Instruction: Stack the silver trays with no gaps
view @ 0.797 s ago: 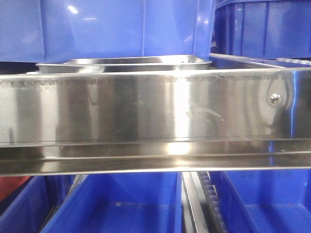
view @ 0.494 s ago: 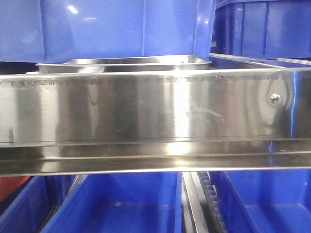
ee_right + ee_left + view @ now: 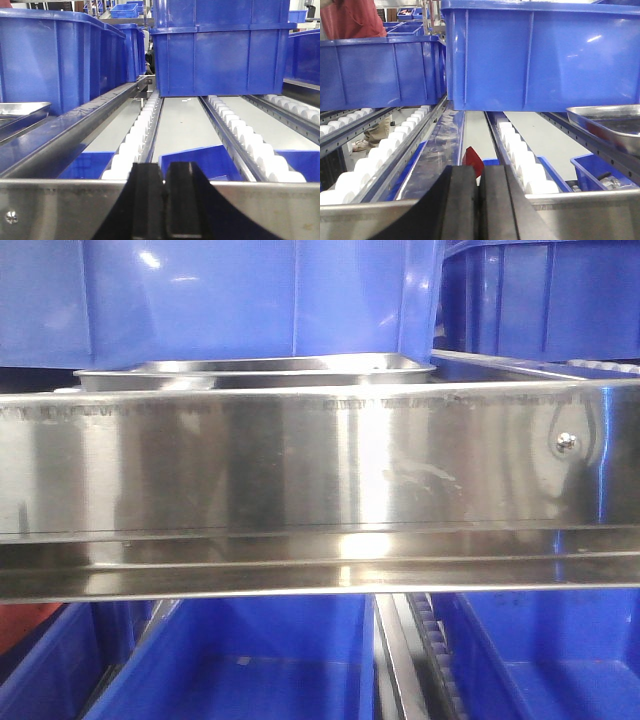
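One silver tray (image 3: pixel 255 370), shallow and mirror-bright with a flat rolled rim and rounded corners, shows just behind the top edge of the steel rail (image 3: pixel 300 460), left of its middle, in front of a blue bin (image 3: pixel 200 290). Both arms sit low and level at that rail. The left gripper (image 3: pixel 479 200) and right gripper (image 3: pixel 164 205) have their black pads pressed together, holding nothing.

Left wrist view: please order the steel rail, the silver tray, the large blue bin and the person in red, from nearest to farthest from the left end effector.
1. Steel rail: directly at the left end effector, across the bottom.
2. Silver tray: on the right, just beyond the rail.
3. Large blue bin: ahead in the centre, behind the tray.
4. Person in red: far back, upper left.
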Motion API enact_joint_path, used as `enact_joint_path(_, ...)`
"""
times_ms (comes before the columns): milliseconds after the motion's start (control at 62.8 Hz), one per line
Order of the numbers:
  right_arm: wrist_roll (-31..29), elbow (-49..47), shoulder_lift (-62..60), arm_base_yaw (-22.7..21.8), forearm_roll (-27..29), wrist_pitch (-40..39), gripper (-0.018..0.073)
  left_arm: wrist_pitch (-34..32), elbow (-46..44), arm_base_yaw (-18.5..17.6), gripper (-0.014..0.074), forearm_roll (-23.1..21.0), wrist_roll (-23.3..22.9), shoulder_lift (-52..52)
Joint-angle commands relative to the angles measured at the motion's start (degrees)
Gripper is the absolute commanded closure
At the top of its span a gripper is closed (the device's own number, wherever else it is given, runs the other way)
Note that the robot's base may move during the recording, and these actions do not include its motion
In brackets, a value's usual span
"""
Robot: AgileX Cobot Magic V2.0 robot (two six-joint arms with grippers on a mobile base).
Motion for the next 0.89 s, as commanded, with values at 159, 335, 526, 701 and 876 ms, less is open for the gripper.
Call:
enact_joint_path(159, -0.40, -0.01, -0.21, -0.35, 0.12, -6.07, 0.0631, -1.95, -0.18, 0.15, 0.0592, -0.16, 0.07, -0.19)
enact_joint_path(335, -0.40, -0.01, -0.21, -0.35, 0.12, -15.61, 0.0631, -10.78, -0.18, 0.15, 0.0592, -0.16, 0.07, -0.19)
enact_joint_path(526, -0.40, -2.45, -0.21, -0.35, 0.12, -14.35, 0.0631, -14.55, -2.16, 0.15, 0.0592, -0.90, -0.76, -0.19)
enact_joint_path(701, -0.40, -12.06, -0.21, -0.01, 2.70, 2.84, 0.0631, 2.99, -12.07, 0.15, 0.0592, -2.03, -1.27, -0.19)
enact_joint_path(876, -0.40, -15.88, -0.21, -0.01, 13.98, 5.47, 0.0631, 7.34, -18.02, 0.15, 0.0592, -3.84, -1.27, -0.19)
